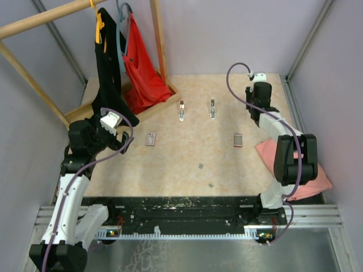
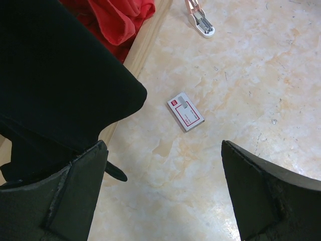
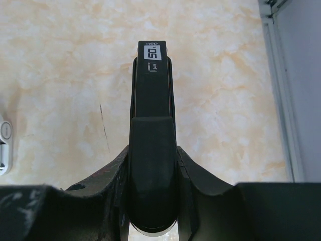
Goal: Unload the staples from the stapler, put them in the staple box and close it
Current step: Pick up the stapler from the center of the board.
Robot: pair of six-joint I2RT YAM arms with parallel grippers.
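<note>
The right gripper [image 3: 153,170] is pinching a black stapler [image 3: 152,90] well right of the red-labelled box [image 2: 185,112]. The left gripper [image 2: 163,150] is hovering near that box, fingers [image 2: 75,196] spread wide. Tiny staples [image 1: 201,166] are lying on the table [image 1: 170,170] right of the box, toward the near edge.

**Three views, one tabletop**

Your top camera looks down from behind the arm bases over the whole table [image 1: 170,164]. Left wrist hangs low, angled at the labelled box [image 2: 185,112], the same box [image 1: 151,139] your top view shows. Right wrist sits closest, staring along a black stapler [image 3: 153,125] toward the table's far edge.
</note>
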